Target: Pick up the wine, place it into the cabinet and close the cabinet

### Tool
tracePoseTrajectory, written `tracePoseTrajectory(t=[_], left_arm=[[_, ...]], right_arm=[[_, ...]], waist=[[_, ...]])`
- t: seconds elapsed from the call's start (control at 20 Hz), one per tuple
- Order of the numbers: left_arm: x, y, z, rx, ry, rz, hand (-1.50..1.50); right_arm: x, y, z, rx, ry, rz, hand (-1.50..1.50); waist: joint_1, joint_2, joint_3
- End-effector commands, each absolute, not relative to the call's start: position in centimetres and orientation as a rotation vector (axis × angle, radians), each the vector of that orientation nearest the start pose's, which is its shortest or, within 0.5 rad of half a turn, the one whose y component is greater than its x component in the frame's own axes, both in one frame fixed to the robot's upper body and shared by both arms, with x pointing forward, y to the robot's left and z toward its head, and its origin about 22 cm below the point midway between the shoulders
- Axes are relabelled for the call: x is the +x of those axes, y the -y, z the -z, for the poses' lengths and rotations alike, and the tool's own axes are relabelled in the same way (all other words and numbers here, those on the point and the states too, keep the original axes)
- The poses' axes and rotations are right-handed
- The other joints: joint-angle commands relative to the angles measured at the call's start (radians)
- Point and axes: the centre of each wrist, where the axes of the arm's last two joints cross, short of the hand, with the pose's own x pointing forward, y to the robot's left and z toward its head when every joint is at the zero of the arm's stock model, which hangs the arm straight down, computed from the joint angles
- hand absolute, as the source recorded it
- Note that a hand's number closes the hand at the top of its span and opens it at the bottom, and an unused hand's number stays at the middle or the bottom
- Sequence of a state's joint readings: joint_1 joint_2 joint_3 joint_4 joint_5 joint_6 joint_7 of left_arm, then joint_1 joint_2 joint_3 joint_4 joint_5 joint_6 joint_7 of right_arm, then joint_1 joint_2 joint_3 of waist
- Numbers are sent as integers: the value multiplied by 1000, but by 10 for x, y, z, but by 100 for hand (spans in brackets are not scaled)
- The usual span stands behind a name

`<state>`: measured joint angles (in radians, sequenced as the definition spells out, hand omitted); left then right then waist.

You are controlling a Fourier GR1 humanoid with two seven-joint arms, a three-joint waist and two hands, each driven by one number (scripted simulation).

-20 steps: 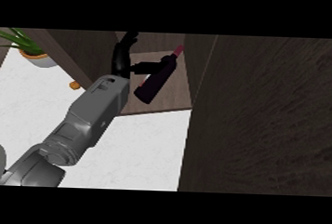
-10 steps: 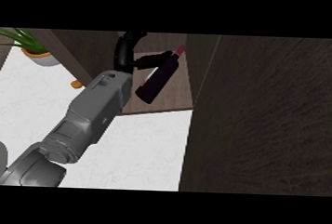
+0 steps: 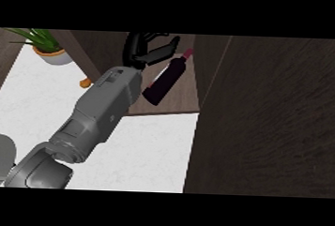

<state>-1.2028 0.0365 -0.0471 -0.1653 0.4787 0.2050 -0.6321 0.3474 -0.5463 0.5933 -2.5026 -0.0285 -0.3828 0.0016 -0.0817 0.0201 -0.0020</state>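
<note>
The wine bottle (image 3: 166, 79) is dark with a red cap. It lies tilted on the cabinet's wooden shelf (image 3: 177, 103), neck pointing to the back. My left hand (image 3: 146, 47) is at the bottle's neck end, inside the cabinet, with its fingers spread open. One finger (image 3: 163, 51) reaches toward the neck; I cannot tell whether it touches. The grey forearm (image 3: 104, 108) runs up from the lower left. The cabinet door (image 3: 274, 118) stands open and fills the right side. My right hand does not show.
A potted green plant (image 3: 49, 49) stands on the white counter (image 3: 148, 151) at the upper left. A small orange thing (image 3: 85, 82) lies beside the forearm. The cabinet's left wall (image 3: 96, 49) rises between plant and hand.
The hand has shifted a little deeper into the cabinet and its fingers have spread off the bottle. The bottle has barely moved.
</note>
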Motion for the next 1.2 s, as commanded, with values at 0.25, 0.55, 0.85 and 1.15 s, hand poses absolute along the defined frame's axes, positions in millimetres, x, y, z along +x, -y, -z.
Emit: tracePoseTrajectory(t=[0.25,0.55,0.85,1.15], left_arm=[[439,-95,-55,-235,1830,-3,-150],[438,-85,-63,-225,1838,-33,-150],[419,-95,-32,-404,1786,-30,-150],[395,-93,-17,-475,1775,-43,-150]], right_arm=[[73,202,-182,262,1947,-183,-150],[61,201,-190,270,1942,-150,-150],[64,204,-185,215,1943,-160,-150],[61,207,-189,199,1925,-177,-150]], waist=[[47,-13,1],[47,-24,1],[65,-35,1],[73,-42,1]])
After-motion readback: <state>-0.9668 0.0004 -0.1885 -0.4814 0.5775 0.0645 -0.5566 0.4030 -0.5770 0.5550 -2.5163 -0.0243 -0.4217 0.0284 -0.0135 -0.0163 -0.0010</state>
